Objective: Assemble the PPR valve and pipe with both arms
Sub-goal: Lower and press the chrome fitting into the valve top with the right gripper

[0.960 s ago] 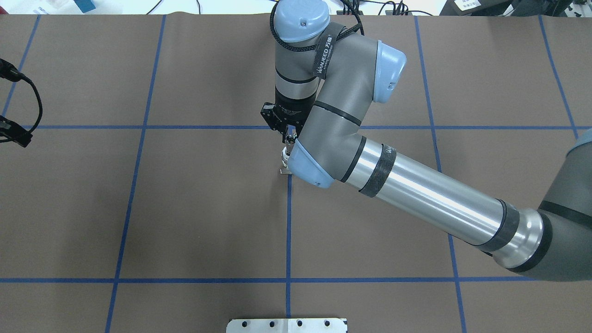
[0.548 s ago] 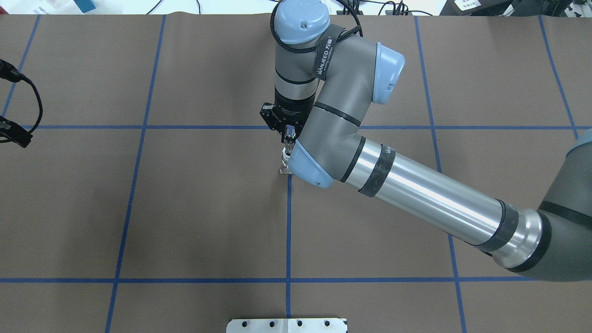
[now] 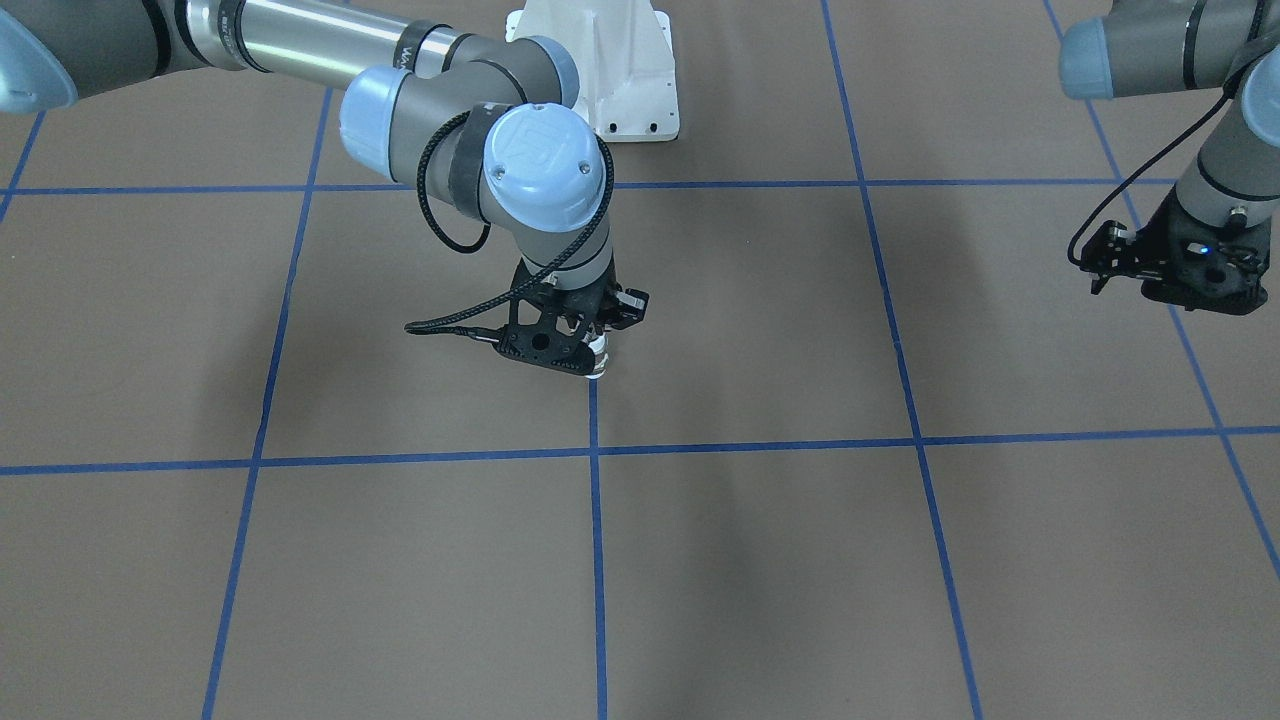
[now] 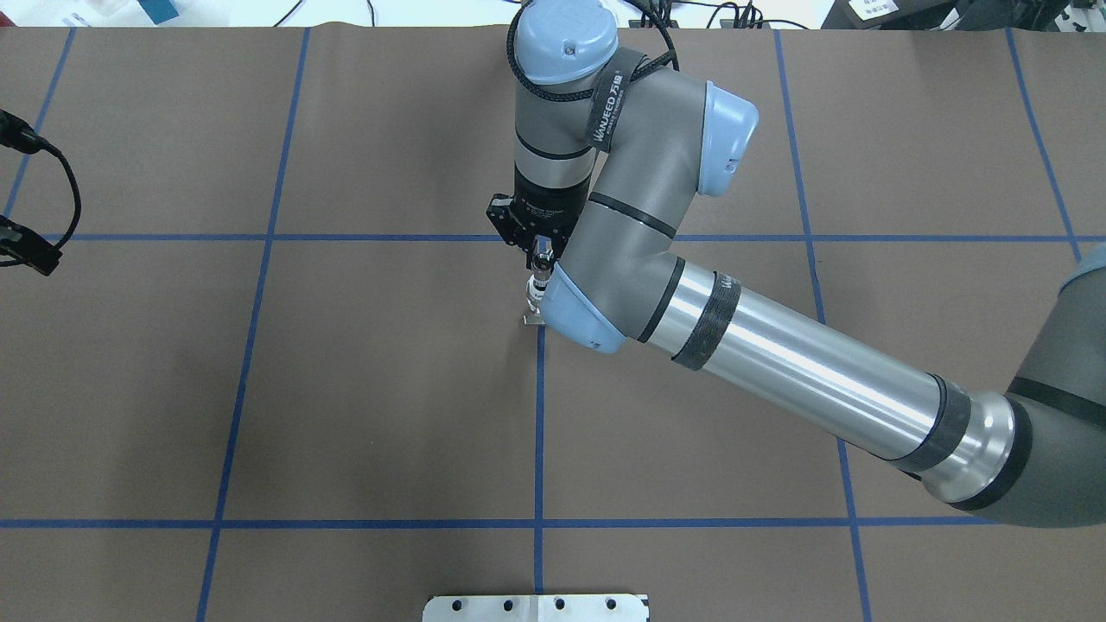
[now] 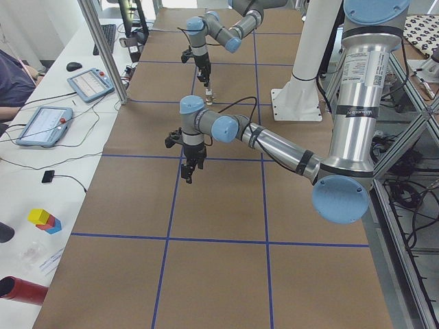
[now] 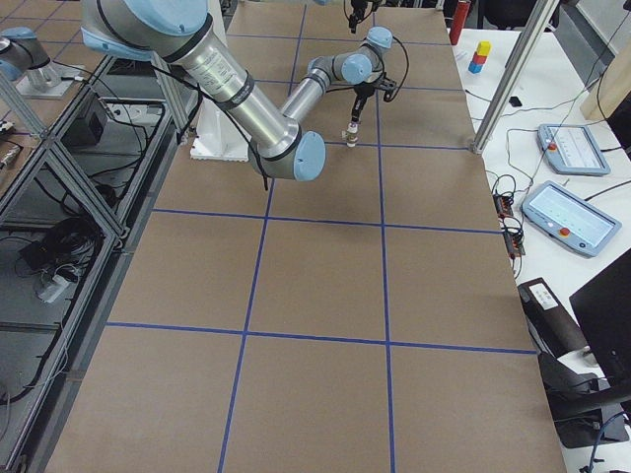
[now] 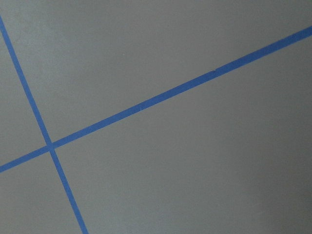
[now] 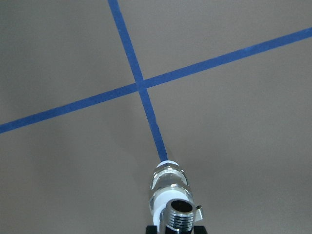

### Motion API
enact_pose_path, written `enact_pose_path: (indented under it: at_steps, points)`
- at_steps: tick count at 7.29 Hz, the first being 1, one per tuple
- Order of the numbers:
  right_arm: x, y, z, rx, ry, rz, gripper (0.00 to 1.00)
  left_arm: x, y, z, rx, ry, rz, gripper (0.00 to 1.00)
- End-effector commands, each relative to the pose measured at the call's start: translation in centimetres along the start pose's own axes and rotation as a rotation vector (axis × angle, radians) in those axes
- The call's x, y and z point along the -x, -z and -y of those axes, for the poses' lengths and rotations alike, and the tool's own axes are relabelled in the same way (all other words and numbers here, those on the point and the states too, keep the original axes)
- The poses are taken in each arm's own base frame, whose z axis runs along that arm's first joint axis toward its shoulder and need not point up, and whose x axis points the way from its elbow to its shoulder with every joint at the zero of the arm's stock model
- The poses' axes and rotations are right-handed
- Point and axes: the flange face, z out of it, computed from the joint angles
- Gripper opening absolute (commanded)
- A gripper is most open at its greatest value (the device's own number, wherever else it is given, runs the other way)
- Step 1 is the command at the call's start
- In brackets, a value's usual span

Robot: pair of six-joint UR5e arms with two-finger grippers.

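Right gripper [image 4: 537,246] points straight down with its fingers clamped on the pipe [image 8: 178,218]. The chrome threaded end sticks out right below the fingertips.

The valve [image 8: 168,183] is directly under that, standing upright on the table [image 4: 346,389] at the end of a tape [image 8: 146,102] line. Its long axis is vertical, in line with the pipe and the gripper. Its lever [image 8: 199,213] sticks out to one side near the top.

In the right wrist view the pipe's threads overlap the valve's white top end. I can't tell whether it's actually seated or just hovering over it, and the overhead doesn't settle it either, since the elbow joint covers part of the valve.

The left gripper [image 3: 1185,280] is well off to the side of the valve and up off the table. Its wrist camera sees only tape and bare surface, so there's nothing under it. It's open.

So the right arm is the near one by a mile. My read is the next move comes down to keeping those two axes lined up, because any tilt will probably tip the valve. Nothing's holding it, so I'd guess the left arm needs to come in and steady it.
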Motion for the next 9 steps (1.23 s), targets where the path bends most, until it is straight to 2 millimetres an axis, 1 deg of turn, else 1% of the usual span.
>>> enact_pose_path:
  at_steps: [1,3,4,6,9]
  points:
    - [0.04,0.15,-0.12,0.002,0.001,0.002,0.00,-0.07,-0.04,0.00,0.001,0.001,0.000,0.99]
    - [-0.12,-0.01,-0.03,0.001,-0.001,0.000,0.00,-0.04,-0.11,0.00,0.002,0.003,0.000,0.99]
    - [-0.03,0.36,-0.30,0.003,0.004,0.008,0.00,0.03,-0.27,0.05,0.006,0.005,0.001,0.99]
    - [-0.76,-0.05,-0.16,0.002,0.002,0.004,0.00,0.03,-0.25,0.06,0.005,0.004,0.000,0.99]
    - [-0.69,-0.27,-0.39,0.002,0.005,0.002,0.00,-0.01,-0.23,0.18,0.005,0.004,0.000,0.99]
